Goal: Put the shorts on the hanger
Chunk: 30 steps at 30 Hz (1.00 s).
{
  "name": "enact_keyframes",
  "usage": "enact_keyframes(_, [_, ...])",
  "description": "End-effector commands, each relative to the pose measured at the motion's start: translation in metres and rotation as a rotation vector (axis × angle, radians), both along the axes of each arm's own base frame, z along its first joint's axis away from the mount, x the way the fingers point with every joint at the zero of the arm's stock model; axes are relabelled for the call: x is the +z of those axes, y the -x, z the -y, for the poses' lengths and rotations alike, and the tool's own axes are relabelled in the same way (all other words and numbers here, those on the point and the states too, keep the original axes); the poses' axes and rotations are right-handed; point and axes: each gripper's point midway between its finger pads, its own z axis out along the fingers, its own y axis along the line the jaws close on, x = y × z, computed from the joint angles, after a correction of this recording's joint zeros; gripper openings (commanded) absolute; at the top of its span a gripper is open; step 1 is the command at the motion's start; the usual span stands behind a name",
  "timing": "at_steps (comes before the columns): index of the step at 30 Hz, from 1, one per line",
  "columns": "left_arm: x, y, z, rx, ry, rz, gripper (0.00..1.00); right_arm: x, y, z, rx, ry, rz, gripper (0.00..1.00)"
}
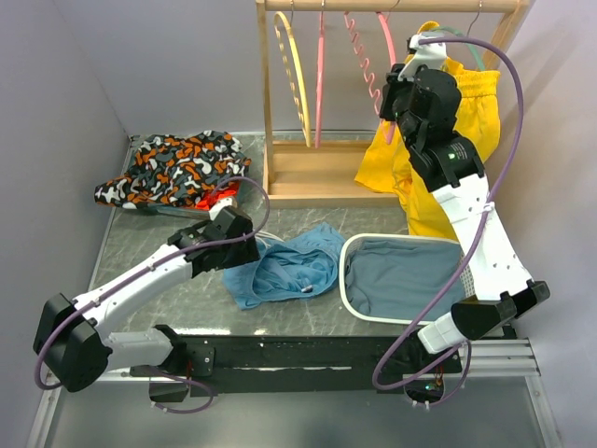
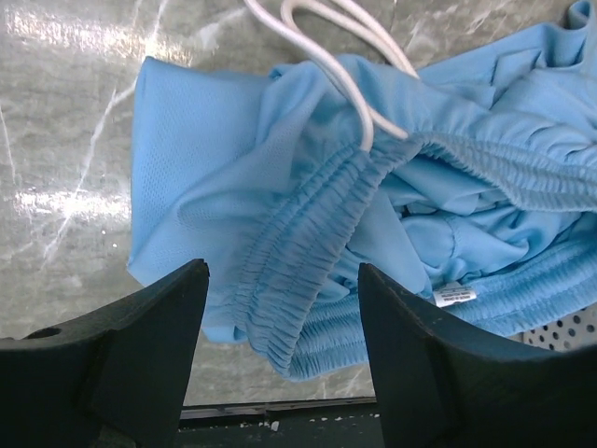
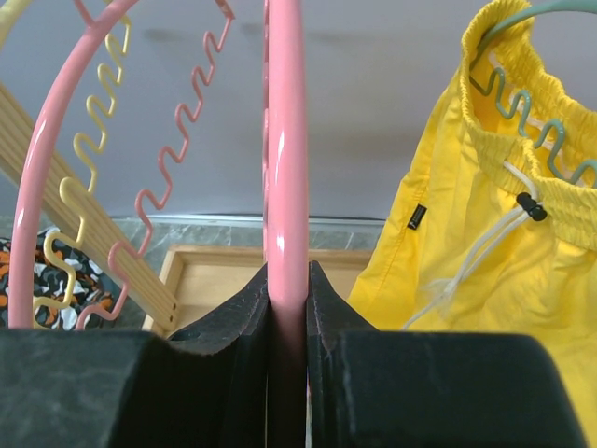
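Patterned garment: orange, black and white (image 1: 173, 168), bunched at the far left of the desk (image 1: 140, 252), against the wall.
Left gripper: (image 2: 282, 271) low over the desk with its jaws spread wide, one on each side of the gathered waistband. Nothing is pinched between them, and I can't tell whether the tips touch the cloth.
Shorts: the sky-blue shorts (image 1: 289, 266) lie crumpled on the desk near the middle, just ahead of the left gripper. Their right edge is against the basket.
Drawstring: white loops (image 2: 326, 56) trail from the waistband toward the far side.
Basket: white-rimmed (image 1: 347, 280), lined in grey-blue, just right of the shorts.
Rack: a wooden frame (image 1: 270, 93) at the back, with hangers on its top rail.
Yellow hanger: (image 1: 294, 75) hangs furthest left on the rail.
Hanger: the pink hanger (image 1: 386, 42) hangs on the rail, right of the yellow one.
Right gripper: (image 3: 286, 275) raised to the rail, jaws narrow and clamped on the pink hanger's straight bar.
Yellow shorts: (image 1: 466, 121) hang furthest right on a teal hanger (image 3: 522, 112).
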Motion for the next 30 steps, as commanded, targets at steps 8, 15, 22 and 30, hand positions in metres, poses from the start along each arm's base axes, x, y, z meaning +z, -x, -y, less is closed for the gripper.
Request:
enact_keyframes(8, [-0.018, 0.009, 0.000, 0.033, -0.060, -0.013, 0.68, 0.049, 0.040, 0.013, 0.024, -0.086, 0.192, 0.00])
enact_keyframes(15, [-0.024, 0.020, 0.001, 0.019, -0.098, -0.034, 0.67, 0.049, 0.062, 0.020, 0.031, -0.122, 0.201, 0.00])
enact_keyframes(22, [-0.032, 0.036, 0.008, -0.004, -0.118, -0.053, 0.64, 0.037, 0.093, 0.026, 0.055, -0.175, 0.167, 0.00])
enact_keyframes(30, [-0.046, 0.032, 0.008, 0.045, -0.150, -0.051, 0.39, -0.038, 0.144, 0.017, 0.150, -0.230, -0.061, 0.00])
